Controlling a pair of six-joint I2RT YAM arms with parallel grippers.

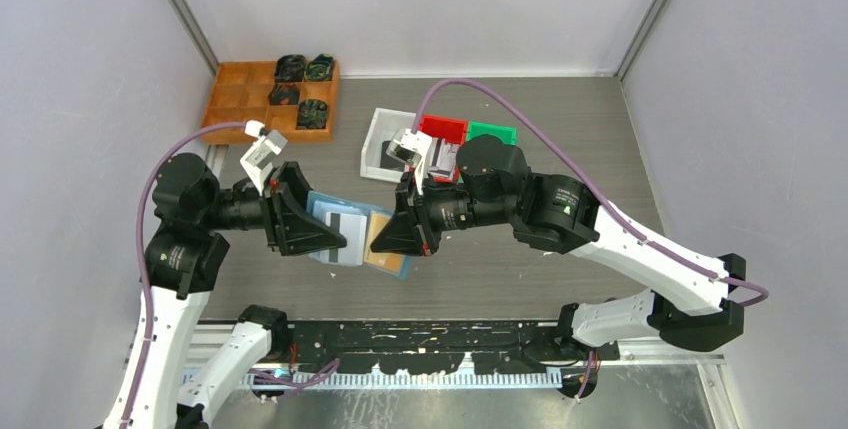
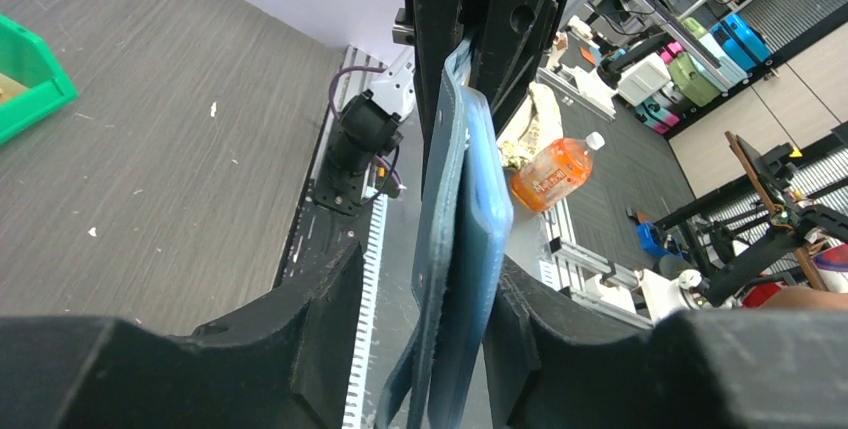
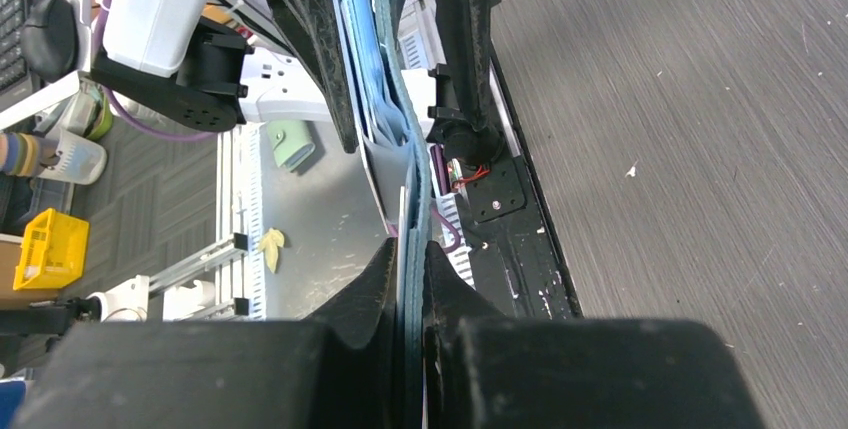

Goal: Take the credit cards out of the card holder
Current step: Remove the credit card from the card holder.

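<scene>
left gripper [image 1: 330, 235] part open, right gripper [image 1: 386, 241] tight on card holder [image 2: 465, 239]; credit cards [image 1: 392, 259] half-hidden

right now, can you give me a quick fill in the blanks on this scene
1. The left gripper is part open and the right gripper is shut on the ____.
2. The bin between the white bin and the green bin is ____.
3. The orange tray sits at the table's far ____ corner.

Missing words: holder; red; left.
</scene>
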